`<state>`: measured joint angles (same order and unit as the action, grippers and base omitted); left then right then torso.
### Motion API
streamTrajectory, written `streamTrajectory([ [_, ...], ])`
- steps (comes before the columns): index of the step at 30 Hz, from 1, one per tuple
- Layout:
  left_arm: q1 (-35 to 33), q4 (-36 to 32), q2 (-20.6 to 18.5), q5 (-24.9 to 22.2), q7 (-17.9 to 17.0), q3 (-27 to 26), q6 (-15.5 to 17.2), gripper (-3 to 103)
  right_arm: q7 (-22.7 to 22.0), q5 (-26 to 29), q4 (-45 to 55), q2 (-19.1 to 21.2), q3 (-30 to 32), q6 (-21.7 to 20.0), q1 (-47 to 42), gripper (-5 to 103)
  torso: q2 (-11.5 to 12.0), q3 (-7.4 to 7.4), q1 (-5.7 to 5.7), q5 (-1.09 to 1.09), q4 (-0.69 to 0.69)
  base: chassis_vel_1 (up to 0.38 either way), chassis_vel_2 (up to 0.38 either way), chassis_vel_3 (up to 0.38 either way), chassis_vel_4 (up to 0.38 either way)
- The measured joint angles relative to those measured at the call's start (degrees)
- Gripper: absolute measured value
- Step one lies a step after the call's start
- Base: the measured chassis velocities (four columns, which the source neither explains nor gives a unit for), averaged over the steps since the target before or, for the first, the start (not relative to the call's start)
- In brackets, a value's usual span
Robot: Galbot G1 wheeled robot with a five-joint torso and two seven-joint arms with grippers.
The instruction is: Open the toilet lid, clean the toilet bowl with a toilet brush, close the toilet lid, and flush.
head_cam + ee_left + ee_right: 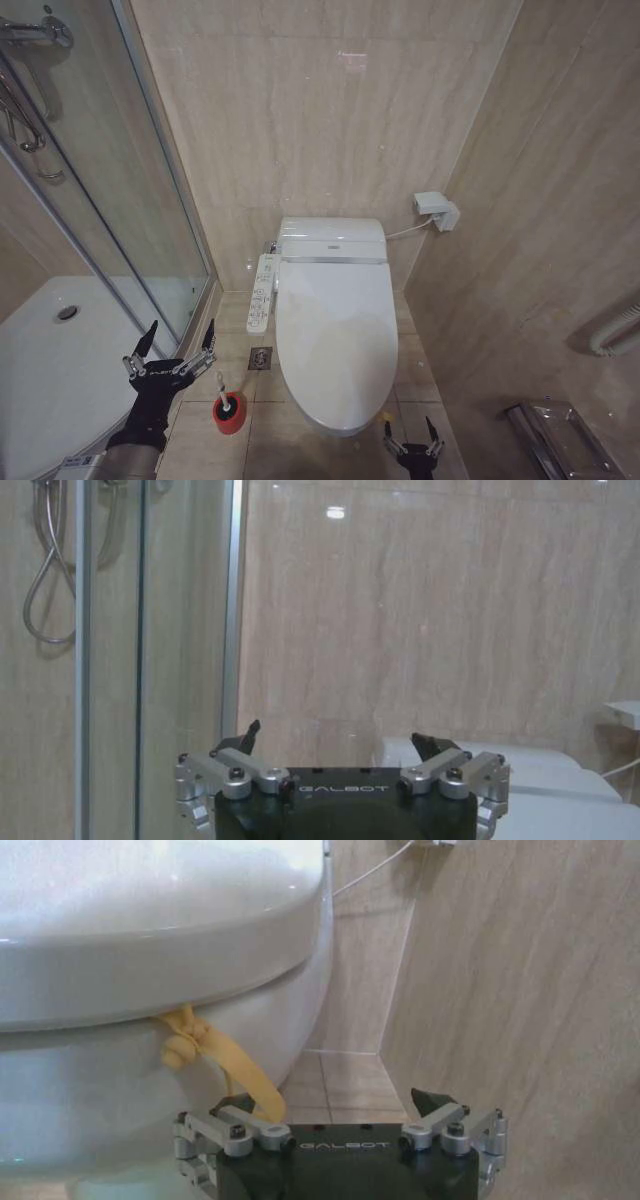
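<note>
While seen from the head camera, toilet lid point(335, 335) down flat over the toilet bowl point(345, 425), glossy and closed, back end against the tiled rear wall point(330, 110). Button-covered control panel point(262, 292) along the bowl's left side. Toilet brush point(223, 392) upright in its red holder point(229, 413) on the floor tiles, just beside the bowl's left front, thin white handle leaning slightly. Small floor drain point(260, 358) between holder and bowl. Left gripper point(181, 344) raised above the floor near the glass shower door point(110, 200), close to the brush but apart from it, fingers spread wide and holding nothing. Right gripper point(410, 433) low at the bowl's right front, near the lid's front edge, fingers also spread and empty. White wall box point(437, 210) with a cord on the right-hand wall.

Through the left wrist camera, left gripper point(343, 744) wide apart, nothing between the dark fingertips point(248, 733), aimed at the beige wall with the shower door frame point(232, 607) and a hanging hose point(45, 570) to one side; rear part of the toilet point(520, 780) pale beyond the fingers.

Through the right wrist camera, right gripper point(340, 1104) wide and empty, close under the lid's front edge point(160, 982). Yellow tag point(205, 1054), knotted, hanging from that edge and trailing toward one finger; contact with it cannot be told.
</note>
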<state>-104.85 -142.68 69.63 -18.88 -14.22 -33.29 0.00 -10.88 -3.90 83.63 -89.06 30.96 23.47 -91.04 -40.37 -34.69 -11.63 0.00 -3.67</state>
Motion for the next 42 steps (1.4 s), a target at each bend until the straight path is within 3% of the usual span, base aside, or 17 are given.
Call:
streamTrajectory([
  [17, 0.0, 0.0, 0.0, 0.0, 0.0, 0.0, 0.0, 100, -0.3, -0.06, -1.56, 0.33, 0.01, 1.33, 1.08, 96, 0.0, 0.0, 0.0, 0.0, 0.0, 0.0, 0.0, 0.0, 0.0],
  [18, 0.0, 0.0, 0.0, 0.0, 0.0, 0.0, 0.0, 100, -0.22, -0.07, -1.69, 0.36, 0.03, 1.62, 0.96, 70, 0.0, 0.0, 0.0, 0.0, 0.0, 0.0, 0.0, 0.0, 0.0],
  [24, 0.0, 0.0, 0.0, 0.0, 0.0, 0.0, 0.0, 100, 0.3, -0.27, -2.77, 0.31, 0.09, 2.87, 0.74, 70, 0.0, 0.0, 0.0, 0.0, 0.0, 0.0, 0.0, 0.0, 0.0],
  [25, 0.0, 0.0, 0.0, 0.0, 0.0, 0.0, 0.0, 100, 0.33, -0.27, -3.1, 0.29, 0.09, 3.06, 0.92, 43, 0.0, 0.0, 0.0, 0.0, 0.0, 0.0, 0.0, 0.0, 0.0],
  [31, 0.0, 0.0, 0.0, 0.0, 0.0, 0.0, 0.0, 100, 0.64, -0.02, -3.7, -0.03, 0.01, 3.22, 1.5, 43, 0.0, 0.0, 0.0, 0.0, 0.0, 0.0, 0.0, 0.0, 0.0],
  [32, 0.0, 0.0, 0.0, 0.0, 0.0, 0.0, 0.0, 100, 0.77, 0.28, -4.03, -0.04, 0.0, 3.31, 1.72, 16, 0.0, 0.0, 0.0, 0.0, 0.0, 0.0, 0.0, 0.0, 0.0],
  [39, 0.0, 0.0, 0.0, 0.0, 0.0, 0.0, 0.0, 100, 0.61, 1.72, -4.48, 0.21, 0.27, 3.72, 1.92, 16, 0.0, 0.0, 0.0, 0.01, 0.01, 0.0, 0.0, 0.0, 0.0],
  [40, 0.0, 0.0, 0.0, 0.0, 0.0, 0.0, 0.0, 100, 0.66, 2.4, -4.01, 0.43, 0.43, 3.72, 1.56, 0, 0.0, 0.0, 0.0, 0.01, 0.01, 0.0, 0.0, 0.0, 0.0],
  [42, 0.0, 0.0, 0.0, 0.0, 0.0, 0.0, 0.0, 100, 0.9, 3.66, -3.12, 0.65, 0.63, 3.72, 0.98, 0, 0.0, 0.0, 0.0, 0.02, 0.01, 0.0, 0.0, 0.0, 0.0],
])
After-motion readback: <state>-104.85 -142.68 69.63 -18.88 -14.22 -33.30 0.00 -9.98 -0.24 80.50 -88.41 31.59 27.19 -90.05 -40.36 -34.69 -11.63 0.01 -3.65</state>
